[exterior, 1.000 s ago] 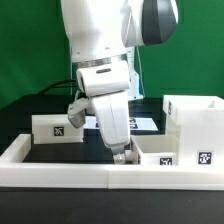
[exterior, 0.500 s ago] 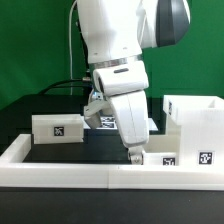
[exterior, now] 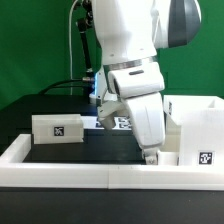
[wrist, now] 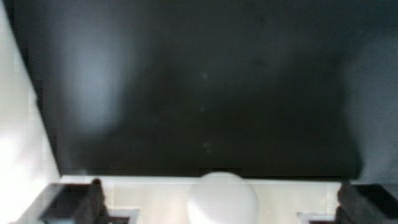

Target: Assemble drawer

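My gripper (exterior: 150, 153) hangs low just beside the shell (exterior: 196, 122), on its side toward the exterior view's left. My jaws stand apart: the wrist view shows 2 dark fingers (wrist: 75, 200) wide of each other, with a pale tray wall and its round knob between them. I clamp nothing.

The drawer lies in 3 pieces. The shell stands upright. The near tray (exterior: 176, 158) sits at the shell's foot, mostly slid into it, its near end showing beside my fingers. The far tray (exterior: 58, 128) rests well apart from the shell, toward the exterior view's left. The border rail (exterior: 60, 166) runs in front of the shell, and the marker board (exterior: 122, 122) lies beyond the shell's near corner.

My worry is the near tray. I judge my fingertips are close to its wall, and the wrist view shows that wall between them. Dropping further could land a fingertip on its rim and tip it or wedge it against the rail. Swinging toward the shell could strike its wall with my broad wrist and shift it out of line.
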Motion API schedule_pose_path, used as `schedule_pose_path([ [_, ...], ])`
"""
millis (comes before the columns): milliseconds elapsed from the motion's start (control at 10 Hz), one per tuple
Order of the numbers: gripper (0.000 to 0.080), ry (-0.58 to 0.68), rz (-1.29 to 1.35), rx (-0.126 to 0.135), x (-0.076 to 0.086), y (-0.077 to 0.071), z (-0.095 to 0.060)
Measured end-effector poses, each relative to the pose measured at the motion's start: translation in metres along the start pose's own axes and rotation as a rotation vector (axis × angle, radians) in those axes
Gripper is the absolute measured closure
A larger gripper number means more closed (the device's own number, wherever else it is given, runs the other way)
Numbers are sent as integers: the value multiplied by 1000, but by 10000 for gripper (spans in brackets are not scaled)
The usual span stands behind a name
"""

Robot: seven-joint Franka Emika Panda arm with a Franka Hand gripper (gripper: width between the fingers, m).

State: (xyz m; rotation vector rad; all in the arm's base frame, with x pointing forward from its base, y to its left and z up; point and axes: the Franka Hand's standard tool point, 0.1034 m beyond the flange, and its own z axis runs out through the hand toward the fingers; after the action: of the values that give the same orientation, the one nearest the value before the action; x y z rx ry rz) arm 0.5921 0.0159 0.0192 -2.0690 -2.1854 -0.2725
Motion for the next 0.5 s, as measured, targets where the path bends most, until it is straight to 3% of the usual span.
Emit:
schedule_pose_path([
  [500,150,-5,33,15,19,-1,8],
])
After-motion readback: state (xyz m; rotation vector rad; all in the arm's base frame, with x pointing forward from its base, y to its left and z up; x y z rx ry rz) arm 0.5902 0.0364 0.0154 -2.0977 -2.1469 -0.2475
